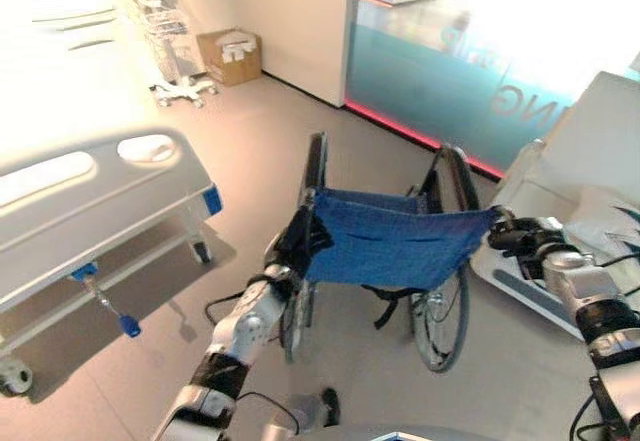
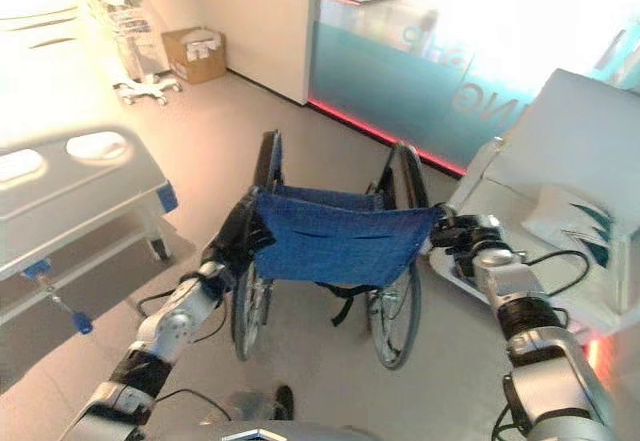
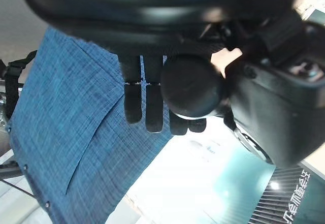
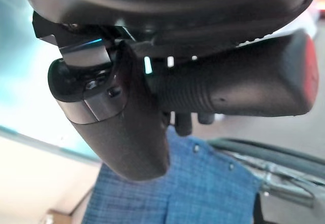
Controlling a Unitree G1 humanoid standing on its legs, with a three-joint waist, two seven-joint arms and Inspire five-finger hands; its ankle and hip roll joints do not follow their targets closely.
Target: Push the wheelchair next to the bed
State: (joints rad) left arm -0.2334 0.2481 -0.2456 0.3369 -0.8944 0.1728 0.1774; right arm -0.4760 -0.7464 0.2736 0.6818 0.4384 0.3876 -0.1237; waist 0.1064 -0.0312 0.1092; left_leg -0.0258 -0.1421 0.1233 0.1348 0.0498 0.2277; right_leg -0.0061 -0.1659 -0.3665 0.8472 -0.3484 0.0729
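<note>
Both hands (image 1: 300, 246) (image 1: 515, 233) grip the wheelchair (image 1: 390, 246) handles.

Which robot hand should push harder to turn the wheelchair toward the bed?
Probably the right hand. The bed lies on the robot's left, and both hands grip the wheelchair push handles, so extra push on the right should swing it left. The left hand can hold steady.

Wheelchair (image 1: 390, 251): blue woven backrest, black wheels. Bed (image 1: 90, 211): white frame, blue fittings. Cardboard box (image 1: 230, 56): brown. Wall panel (image 1: 430, 81): teal, with red base strip.
</note>
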